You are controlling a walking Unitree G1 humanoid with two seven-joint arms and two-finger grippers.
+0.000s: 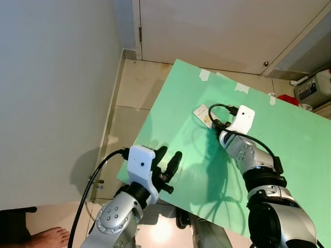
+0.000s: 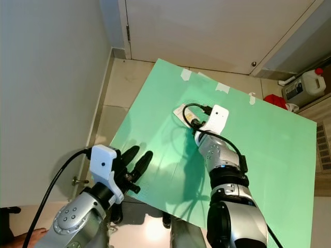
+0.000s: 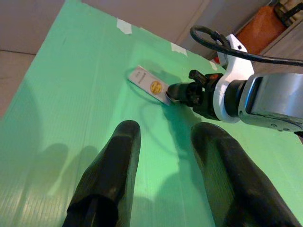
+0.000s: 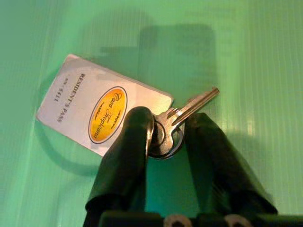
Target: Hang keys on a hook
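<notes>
On the green board, the narrowly parted right end effector straddles one key and one card.

a green board lay tilted over the tiled floor, with 3 strips of pale tape along its far edge. beyond that edge stood a white door. a white jug and a red object sat past the board's far right corner. a bare foot showed near its left corner.

arms: silver, black joints | wrists: white camera blocks, black cables | fingers: long, black
</notes>
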